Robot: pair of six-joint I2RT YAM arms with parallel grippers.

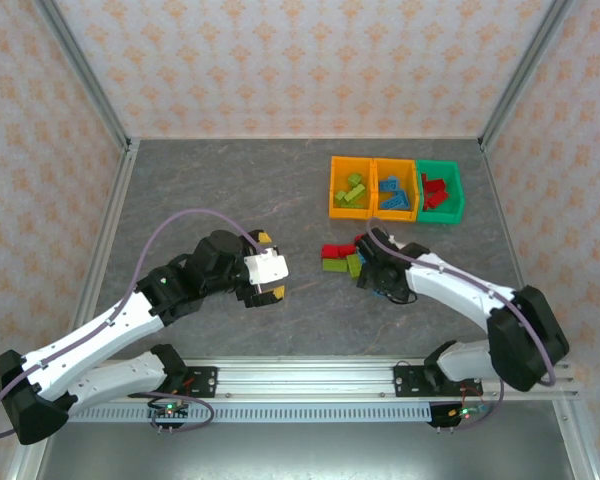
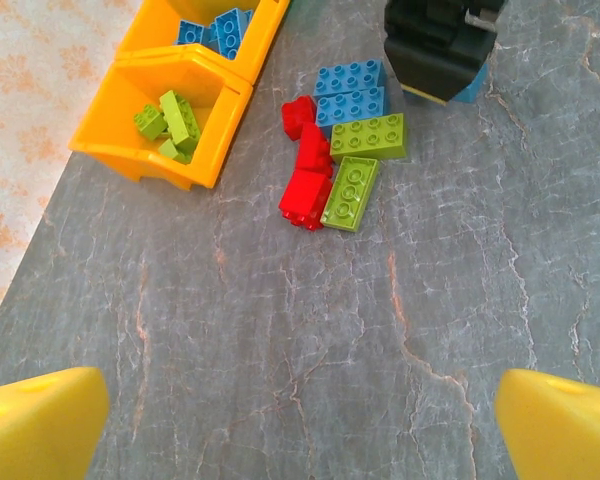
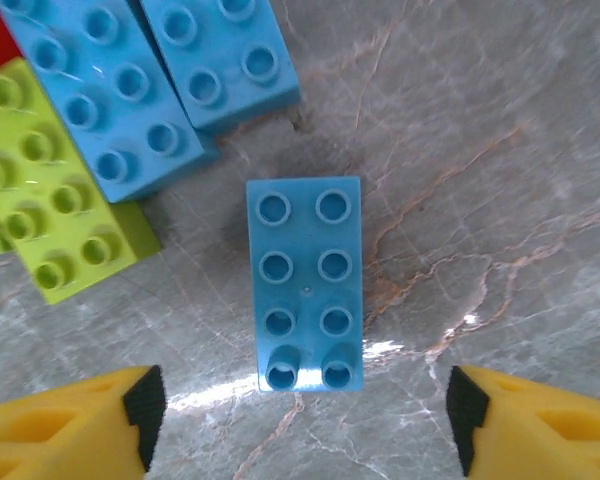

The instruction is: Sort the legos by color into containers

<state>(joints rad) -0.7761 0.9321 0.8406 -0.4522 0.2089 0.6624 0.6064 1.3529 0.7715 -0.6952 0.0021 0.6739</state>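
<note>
Your table carried three bins in a row, far right: left orange bin with lime bricks, middle orange bin with blue ones, green bin with red ones. Your left gripper was released, fingers wide, bare table between them, well apart from the loose pile of red, lime and blue bricks near the bins. Your right gripper was released too, fingers either side of one light blue brick. That brick lay flat, studs up, untouched, just beside the pile.
</note>
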